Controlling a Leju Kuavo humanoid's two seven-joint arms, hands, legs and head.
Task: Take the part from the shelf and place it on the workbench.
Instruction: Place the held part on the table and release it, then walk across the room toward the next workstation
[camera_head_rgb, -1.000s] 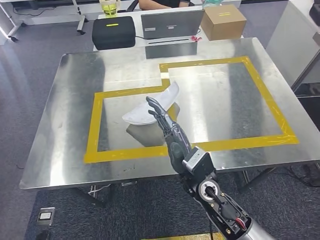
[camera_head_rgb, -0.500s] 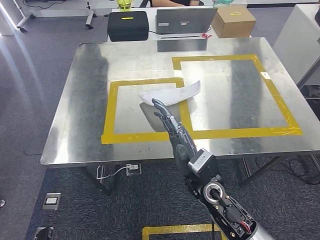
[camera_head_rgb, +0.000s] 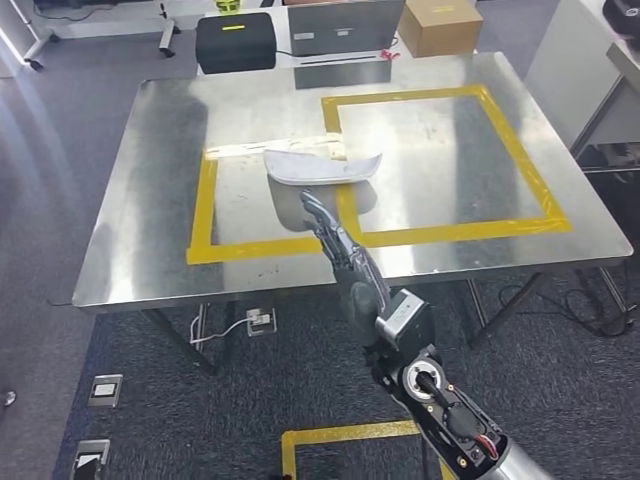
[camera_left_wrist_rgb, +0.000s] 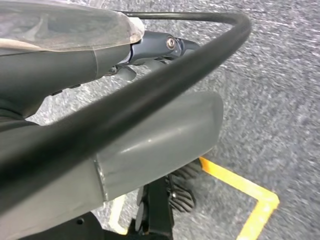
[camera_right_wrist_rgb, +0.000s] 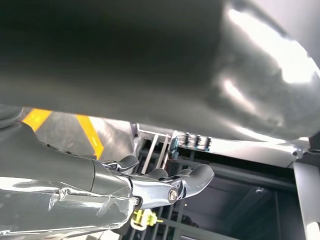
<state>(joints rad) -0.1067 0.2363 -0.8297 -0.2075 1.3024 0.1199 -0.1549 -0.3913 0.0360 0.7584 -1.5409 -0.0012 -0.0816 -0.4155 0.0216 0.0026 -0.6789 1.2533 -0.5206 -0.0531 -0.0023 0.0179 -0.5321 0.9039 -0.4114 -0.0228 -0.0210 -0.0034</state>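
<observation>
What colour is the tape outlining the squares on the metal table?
Yellow tape, clearest in the head view.

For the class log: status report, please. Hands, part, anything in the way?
Right hand open, over the workbench edge, holding nothing. Left hand hangs over the floor, state unclear. White part lies on the workbench. Nothing in the way.

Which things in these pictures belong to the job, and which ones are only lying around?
Belong to the job:
white part, lying on the workbench
workbench
right hand, stretched toward the part

Only lying around:
black case
laptop
cardboard box
</observation>
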